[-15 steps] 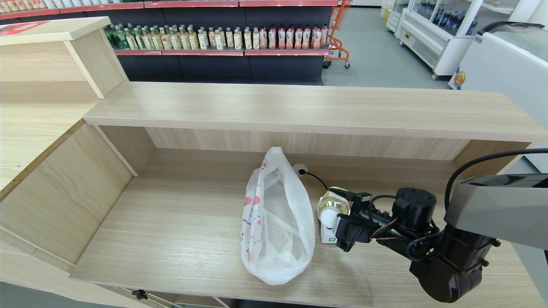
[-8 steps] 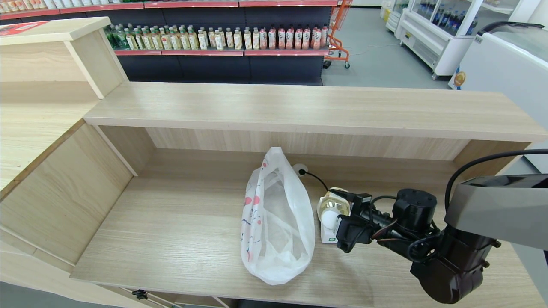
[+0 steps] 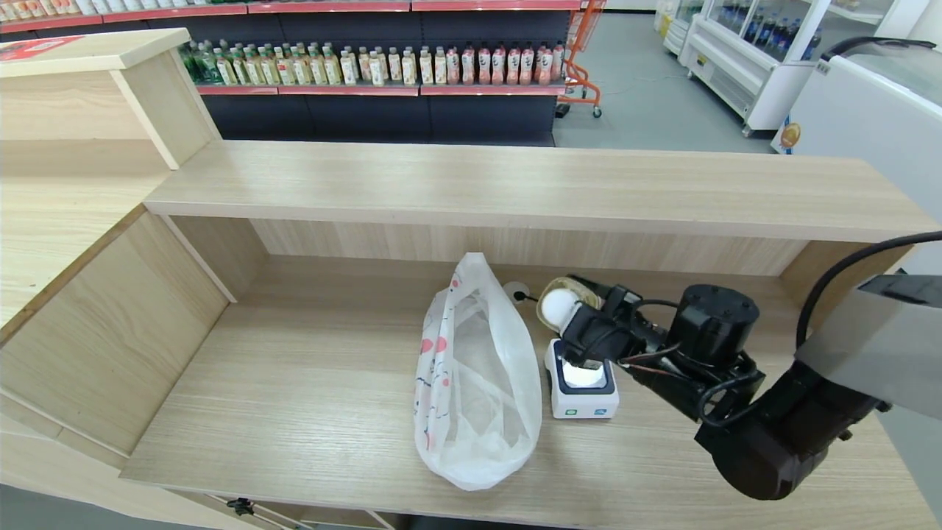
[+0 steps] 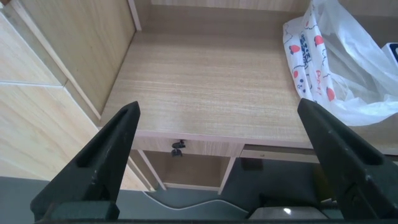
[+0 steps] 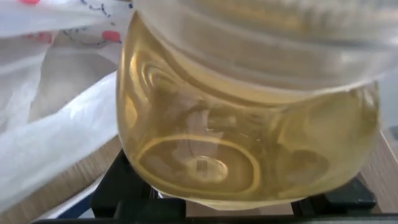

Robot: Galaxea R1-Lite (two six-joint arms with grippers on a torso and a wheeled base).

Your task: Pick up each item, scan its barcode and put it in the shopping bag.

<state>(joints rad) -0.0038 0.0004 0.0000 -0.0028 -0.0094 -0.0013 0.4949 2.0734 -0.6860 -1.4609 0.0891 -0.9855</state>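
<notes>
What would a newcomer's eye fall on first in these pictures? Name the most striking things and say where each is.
First, the right pincer gripping a white-capped bottle of yellowish liquid on the right of the wooden counter, by the white scanner with its lit screen. Next, the white shopping bag with red marks, lying open mid-counter just left of the scanner.

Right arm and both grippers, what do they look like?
The right arm: glossy black rounded joint housings, a grey boxy link, loose black cables plus thin reddish wires. The right gripper: black, blocky. The left gripper: two flat, dark grey tapered fingers.
</notes>
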